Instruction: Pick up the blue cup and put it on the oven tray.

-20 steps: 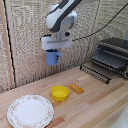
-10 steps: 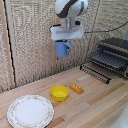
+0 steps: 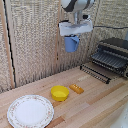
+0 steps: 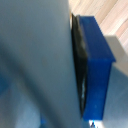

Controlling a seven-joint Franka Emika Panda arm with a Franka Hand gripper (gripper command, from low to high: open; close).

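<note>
The blue cup hangs high above the wooden table, held in my gripper, which is shut on it. It is in mid-air between the yellow bowl and the toaster oven. The oven tray, a dark wire rack, sticks out from the black-and-silver toaster oven at the exterior view's right, lower than the cup. In the wrist view the blue cup fills most of the picture, blurred, with a blue finger pad pressed against it.
A shallow yellow bowl and a small orange block lie on the wooden table. A white patterned plate sits at the exterior view's left front. A woven screen stands behind.
The gripper has carried the blue cup toward the exterior view's right, closer to the toaster oven, and a little higher.
</note>
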